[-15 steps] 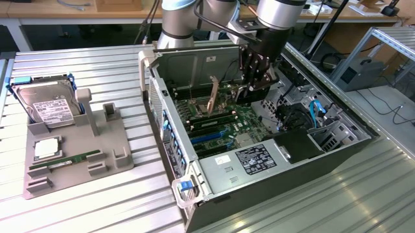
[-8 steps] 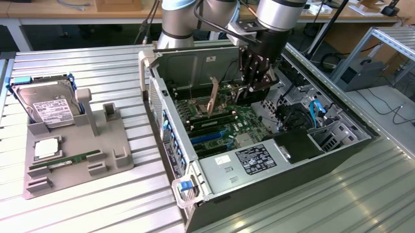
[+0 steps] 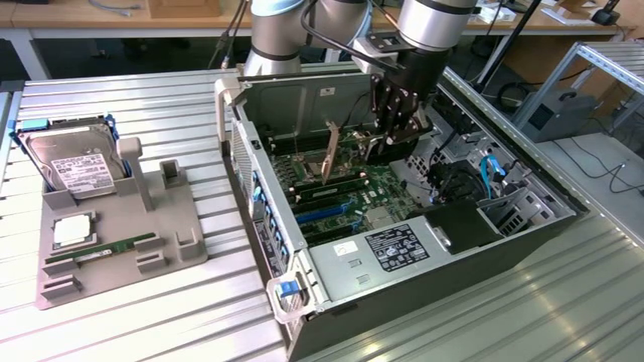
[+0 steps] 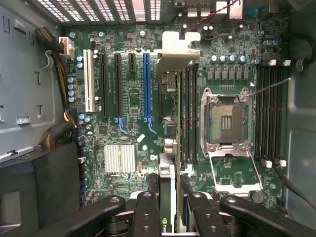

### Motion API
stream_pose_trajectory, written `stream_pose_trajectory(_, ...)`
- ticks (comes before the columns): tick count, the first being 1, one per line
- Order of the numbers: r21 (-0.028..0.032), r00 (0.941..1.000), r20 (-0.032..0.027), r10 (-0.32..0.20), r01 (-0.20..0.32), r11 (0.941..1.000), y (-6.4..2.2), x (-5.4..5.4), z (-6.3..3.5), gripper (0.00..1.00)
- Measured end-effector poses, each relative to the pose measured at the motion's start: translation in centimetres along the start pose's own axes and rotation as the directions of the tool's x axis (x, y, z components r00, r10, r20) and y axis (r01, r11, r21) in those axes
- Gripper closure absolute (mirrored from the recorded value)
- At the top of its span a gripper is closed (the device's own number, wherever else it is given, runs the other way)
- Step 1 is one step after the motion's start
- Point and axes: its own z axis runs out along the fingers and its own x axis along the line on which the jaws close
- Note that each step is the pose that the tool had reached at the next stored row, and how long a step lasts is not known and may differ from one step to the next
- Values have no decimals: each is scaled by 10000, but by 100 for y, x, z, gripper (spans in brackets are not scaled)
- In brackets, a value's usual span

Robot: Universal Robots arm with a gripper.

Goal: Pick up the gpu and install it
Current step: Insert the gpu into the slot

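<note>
Inside the computer case (image 3: 286, 102), jaws partway closed, clamped on the gpu (image 4: 168, 170), held edge-on above the motherboard (image 4: 131, 96)

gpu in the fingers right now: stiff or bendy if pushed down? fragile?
Likely stiff: the gpu runs straight, edge-on, from the fingers to its metal bracket. Probably light, being so thin. Gripped far from the bracket end, it may pivot when pushed.

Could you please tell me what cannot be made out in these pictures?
- Whether the gpu has its lower edge touching the motherboard: wrist view, hidden by the card's own upper edge.
- Hard drive label text: exterior view, too small.
- The arm above its lower links: exterior view, cut off by the edge.
</note>
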Motion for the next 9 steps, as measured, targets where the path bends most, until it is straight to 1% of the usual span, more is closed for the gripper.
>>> stream_pose_trajectory(9,0,10000,0,-1,1,10000,45,8,24,73)
